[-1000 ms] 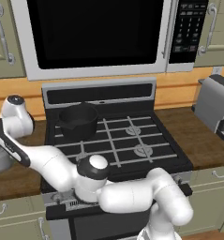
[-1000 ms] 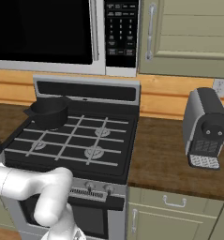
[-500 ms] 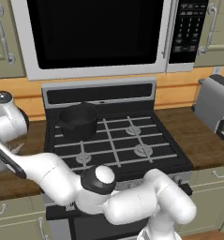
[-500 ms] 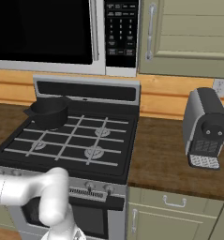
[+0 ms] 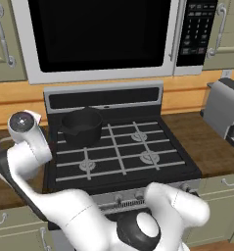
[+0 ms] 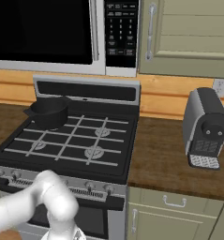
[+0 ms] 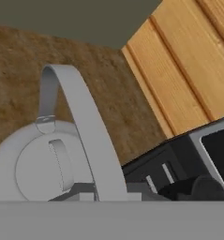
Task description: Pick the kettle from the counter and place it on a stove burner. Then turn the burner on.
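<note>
The grey kettle [image 7: 33, 164] sits large in the lower left of the hand view, lid knob toward me. Its thin arched handle [image 7: 80, 122] runs down to the frame's bottom, where my gripper [image 7: 108, 196] is shut on it. Behind it lies the brown wood-grain counter [image 7: 19, 70], left of the stove's black edge [image 7: 179, 164]. In the left base view my white arm [image 5: 25, 152] bends over the counter [image 5: 1, 191] left of the stove and hides the kettle. Bare stove burners show at front left [image 5: 86, 165], front right [image 5: 149, 157] and back right [image 5: 138, 136].
A black pot [image 5: 81, 126] occupies the back-left burner. Control knobs [image 6: 92, 187] line the stove's front panel. A grey coffee machine [image 6: 205, 129] stands on the counter to the right. The microwave [image 5: 99, 34] hangs above the stove.
My arm's elbow has swung down and to the right in the left base view, and the wrist has shifted slightly right toward the stove. The gripper has stayed shut. Stove and pot have not moved.
</note>
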You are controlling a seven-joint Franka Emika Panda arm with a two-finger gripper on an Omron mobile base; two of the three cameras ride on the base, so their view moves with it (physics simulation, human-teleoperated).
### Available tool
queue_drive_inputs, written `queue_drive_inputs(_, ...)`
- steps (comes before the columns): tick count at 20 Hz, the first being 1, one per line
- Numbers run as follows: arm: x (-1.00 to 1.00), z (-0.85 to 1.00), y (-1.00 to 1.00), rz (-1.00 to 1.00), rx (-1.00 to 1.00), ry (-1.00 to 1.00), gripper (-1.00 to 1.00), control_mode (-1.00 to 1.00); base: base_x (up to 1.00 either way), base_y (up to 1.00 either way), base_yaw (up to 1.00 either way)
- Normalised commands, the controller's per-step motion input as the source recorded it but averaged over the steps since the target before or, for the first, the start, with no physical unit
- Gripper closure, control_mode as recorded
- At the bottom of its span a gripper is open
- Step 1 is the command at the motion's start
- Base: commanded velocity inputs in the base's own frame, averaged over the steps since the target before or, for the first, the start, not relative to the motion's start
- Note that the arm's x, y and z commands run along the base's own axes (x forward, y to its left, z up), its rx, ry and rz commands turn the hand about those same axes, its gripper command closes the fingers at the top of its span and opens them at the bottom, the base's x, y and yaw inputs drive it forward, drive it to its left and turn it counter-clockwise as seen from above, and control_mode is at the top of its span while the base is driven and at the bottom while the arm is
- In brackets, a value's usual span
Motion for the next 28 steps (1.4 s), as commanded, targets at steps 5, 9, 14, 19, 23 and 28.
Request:
queue_drive_inputs(5, -0.14, 0.11, -1.00, -0.19, 0.00, -0.06, 1.00, -1.00, 0.00, 0.00, 0.00)
queue_drive_inputs(9, 0.00, 0.08, -1.00, -0.21, 0.02, 0.00, 1.00, -1.00, 0.00, 0.00, 0.00)
queue_drive_inputs(14, 0.00, 0.03, -1.00, -0.22, 0.03, 0.04, 1.00, -1.00, 0.00, 0.00, 0.00)
queue_drive_inputs(19, 0.05, 0.00, -1.00, -0.15, 0.01, 0.09, 1.00, -1.00, 0.00, 0.00, 0.00)
queue_drive_inputs(23, 0.42, 0.00, -0.69, -0.02, 0.00, 0.02, 1.00, -1.00, 0.00, 0.00, 0.00)
queue_drive_inputs(28, 0.36, 0.00, -0.12, 0.00, 0.00, 0.01, 1.00, -1.00, 0.00, 0.00, 0.00)
